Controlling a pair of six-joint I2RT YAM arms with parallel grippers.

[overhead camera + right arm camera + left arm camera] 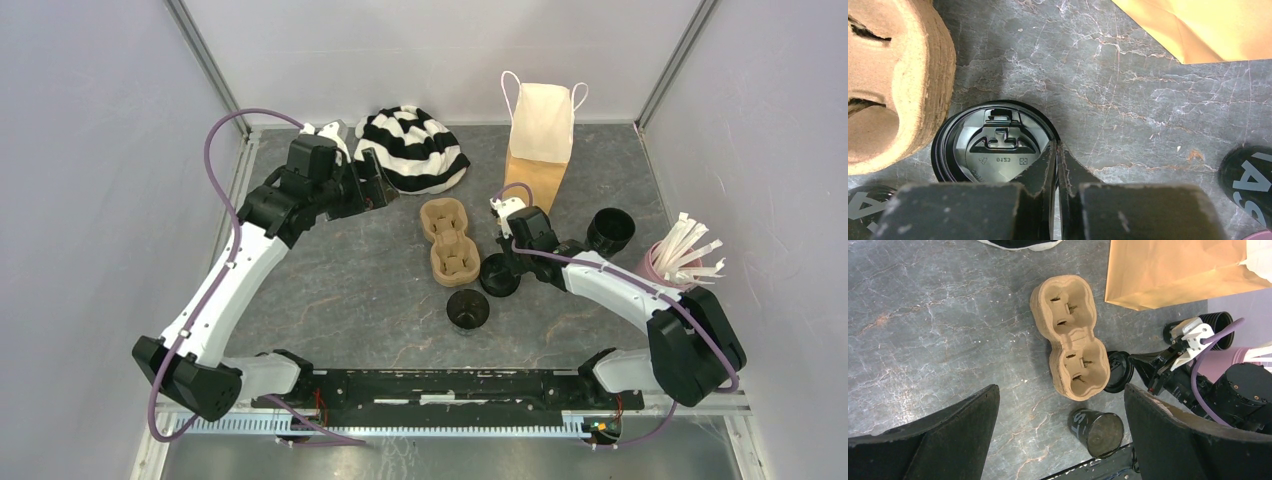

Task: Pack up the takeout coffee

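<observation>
Two open black coffee cups with white lettering stand on the table, one in front of the carrier [467, 310] [1096, 432] and one at the right [610, 232] [1248, 180]. A flat black lid [499, 275] [993, 145] lies beside the brown two-cup carrier [449, 240] [1070, 340]. My right gripper [505, 262] [1056, 150] is down at the lid, its jaws shut on nothing just above the lid's right rim. High over the table, to the left of the carrier, my left gripper [385, 190] [1060, 389] stands wide open, holding nothing.
A brown paper bag [540, 150] [1208, 25] with white handles stands at the back. A pink cup of white sticks [670, 262] sits at the right edge. A black-and-white striped cloth [412, 148] lies at the back, by the left arm.
</observation>
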